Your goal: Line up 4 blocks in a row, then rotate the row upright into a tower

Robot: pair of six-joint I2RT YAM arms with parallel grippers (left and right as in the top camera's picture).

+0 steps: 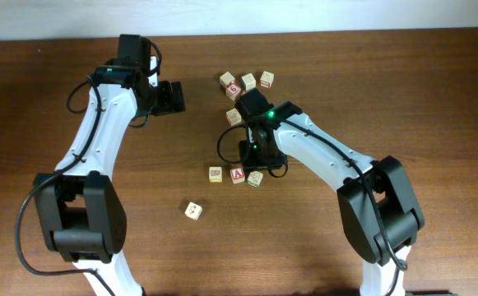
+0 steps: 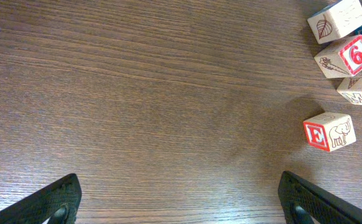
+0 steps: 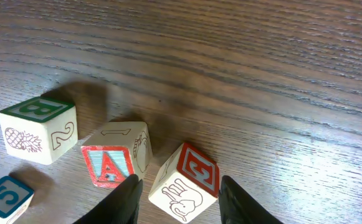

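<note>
Finds right end effector (image 3: pixel 179 188) part-open astride the red C block (image 3: pixel 196 169); grip unconfirmable. Places that block squarely between the fingers, just beside the A block (image 3: pixel 109 165) on the surface (image 3: pixel 261 74). Rates left end effector (image 2: pixel 179 186), wide open, well apart, farther.

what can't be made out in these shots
- right gripper: overhead, hidden under its own wrist; right wrist view, bottom edge cuts the fingers, so grip on the red-faced block unclear
- blue 5 block: cut off at right wrist corner
- prints on far blocks: too small overhead
</note>
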